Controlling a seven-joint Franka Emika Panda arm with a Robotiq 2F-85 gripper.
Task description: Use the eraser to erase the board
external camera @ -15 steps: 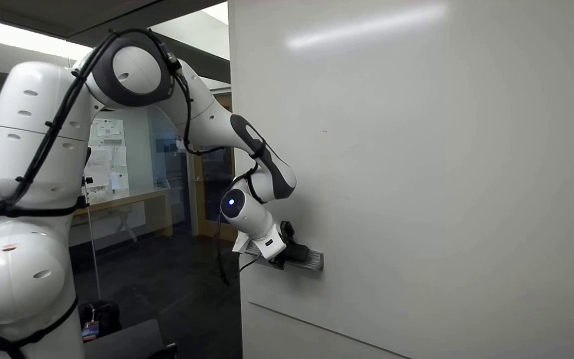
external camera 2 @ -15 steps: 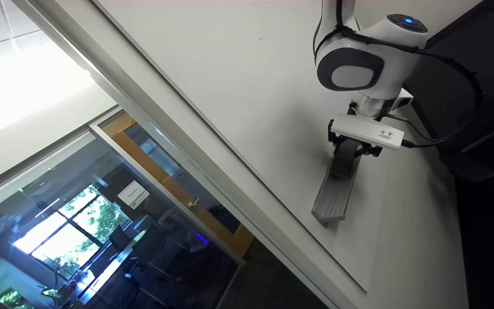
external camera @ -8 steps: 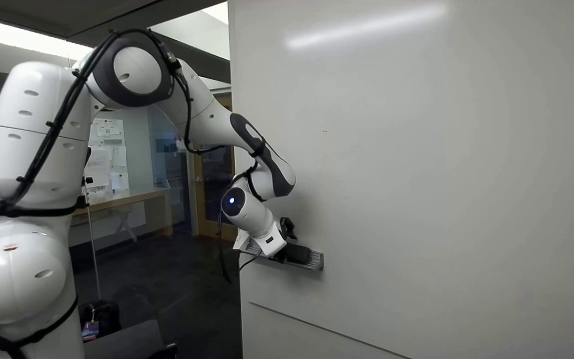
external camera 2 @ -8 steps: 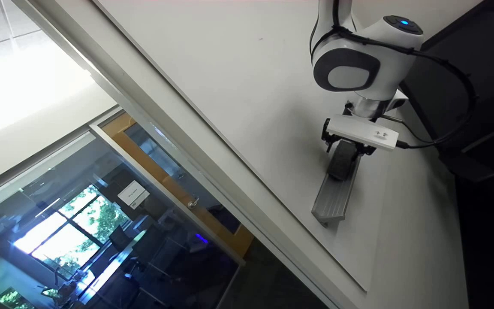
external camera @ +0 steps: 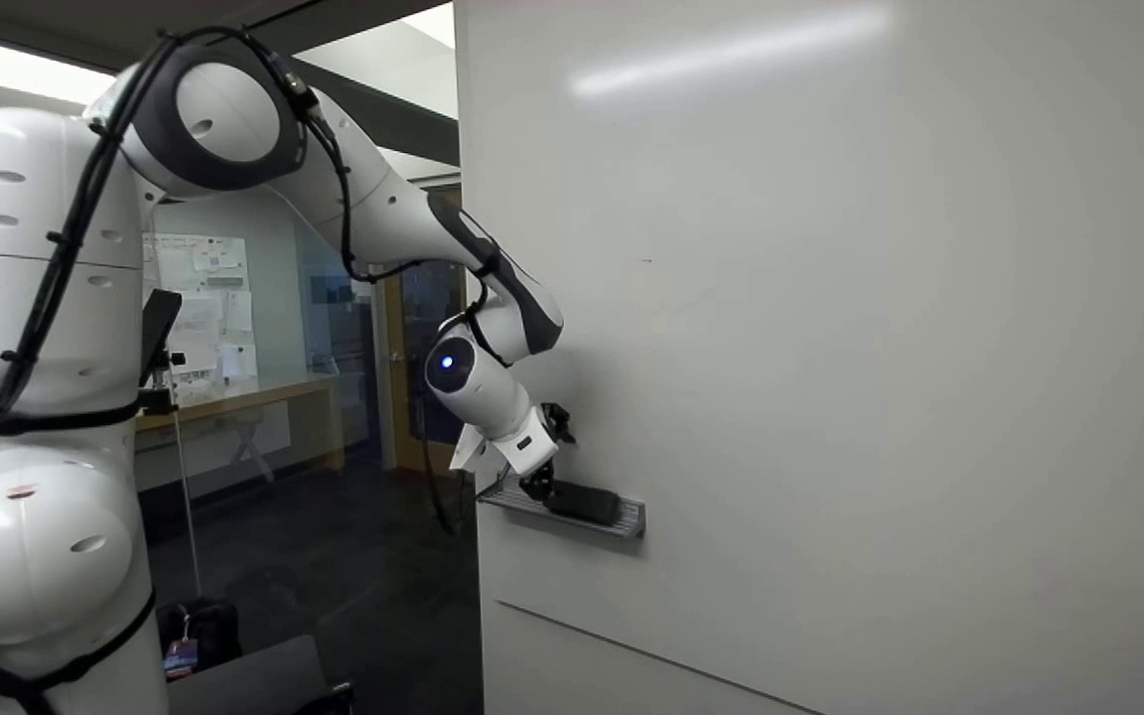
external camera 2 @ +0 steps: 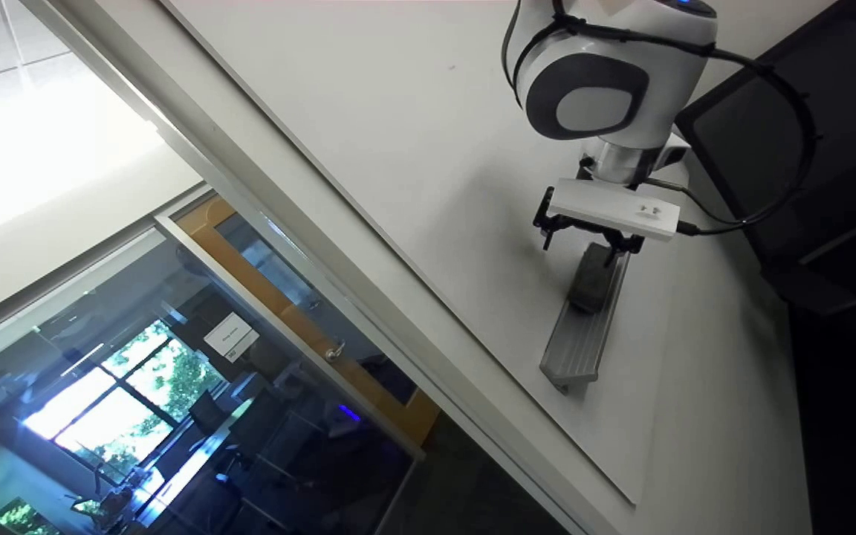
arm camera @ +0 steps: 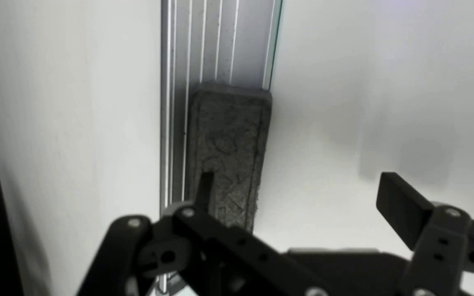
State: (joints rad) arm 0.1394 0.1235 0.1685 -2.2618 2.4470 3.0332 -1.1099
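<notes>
White arm [external camera: 383,218], dark grey ring [external camera: 157,126] at 12 o'clock from here, blue light [external camera: 447,362] at 3, strapped black cable [external camera: 63,260], black fingers [arm camera: 403,209], silver screws [arm camera: 452,212].

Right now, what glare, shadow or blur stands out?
In an exterior view, glare streaks the upper board; in an exterior view, a soft shadow falls on it and the window looks overexposed; in the wrist view, the gripper looks slightly soft while the eraser shows markings.

My wrist view shows a dark gray, oblong eraser [arm camera: 231,131] with rounded corners, lying lengthwise along a narrow, grooved tray [external camera 2: 574,349] mounted on the upright, glossy white board [external camera: 830,348].
</notes>
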